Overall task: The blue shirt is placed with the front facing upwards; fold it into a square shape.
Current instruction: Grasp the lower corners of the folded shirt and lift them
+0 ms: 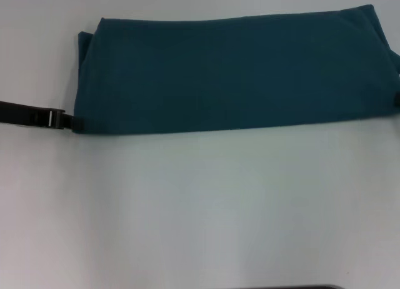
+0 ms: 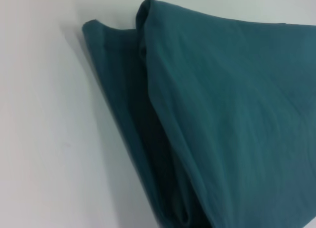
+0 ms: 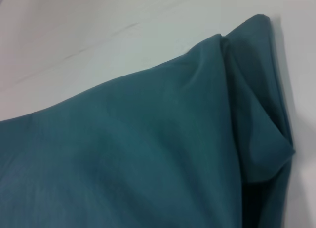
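The blue shirt [image 1: 231, 73] lies folded into a long band across the far part of the white table [image 1: 200, 207], plain side up, with no lettering showing. My left gripper [image 1: 67, 121] reaches in from the left and its tip meets the band's near left corner. A dark sliver of my right gripper [image 1: 397, 99] shows at the band's near right end, at the picture's edge. The left wrist view shows the shirt's stacked layers [image 2: 163, 154] at its left end. In the right wrist view the folded right end of the shirt [image 3: 256, 114] lies in smooth layers, with a folded corner poking out.
Bare white tabletop stretches from the shirt's near edge toward me. A thin dark strip [image 1: 300, 287] of my own body shows at the bottom of the head view.
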You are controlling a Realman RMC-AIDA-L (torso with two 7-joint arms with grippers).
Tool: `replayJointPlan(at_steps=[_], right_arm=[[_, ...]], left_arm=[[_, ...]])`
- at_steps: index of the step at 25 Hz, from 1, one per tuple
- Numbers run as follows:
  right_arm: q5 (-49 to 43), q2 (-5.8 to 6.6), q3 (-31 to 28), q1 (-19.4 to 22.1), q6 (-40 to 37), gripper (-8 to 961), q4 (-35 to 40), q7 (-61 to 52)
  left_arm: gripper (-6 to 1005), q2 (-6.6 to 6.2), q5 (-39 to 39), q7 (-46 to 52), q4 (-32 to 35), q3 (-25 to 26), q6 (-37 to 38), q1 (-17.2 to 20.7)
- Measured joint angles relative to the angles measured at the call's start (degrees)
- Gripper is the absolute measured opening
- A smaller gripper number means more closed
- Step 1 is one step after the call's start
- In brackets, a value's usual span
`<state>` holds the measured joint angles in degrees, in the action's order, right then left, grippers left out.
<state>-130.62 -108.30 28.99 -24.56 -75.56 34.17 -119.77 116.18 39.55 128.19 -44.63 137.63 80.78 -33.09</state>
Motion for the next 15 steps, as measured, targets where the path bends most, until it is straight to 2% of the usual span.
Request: replayJointPlan(at_steps=[4,10,15], right_arm=[[0.02,-0.02,-0.13,1.29,-1.89,32,1.13,0.08],[0.06,-0.70,-0.90,4.48,-6.86,33,5.18,0.20],[-0.07,-0.76,-2.71,6.69,-11.04,33,5.91,1.34]], left_arm=[[-1,-0.36,-0.01,-0.73,-0.06,0.13,2.01,0.43],[0,-1.10,0.15,-2.40,-0.48,0.56,7.21,1.39],[0,-0.89,0.02,-3.19,-3.52,0.44,12.90,3.02]])
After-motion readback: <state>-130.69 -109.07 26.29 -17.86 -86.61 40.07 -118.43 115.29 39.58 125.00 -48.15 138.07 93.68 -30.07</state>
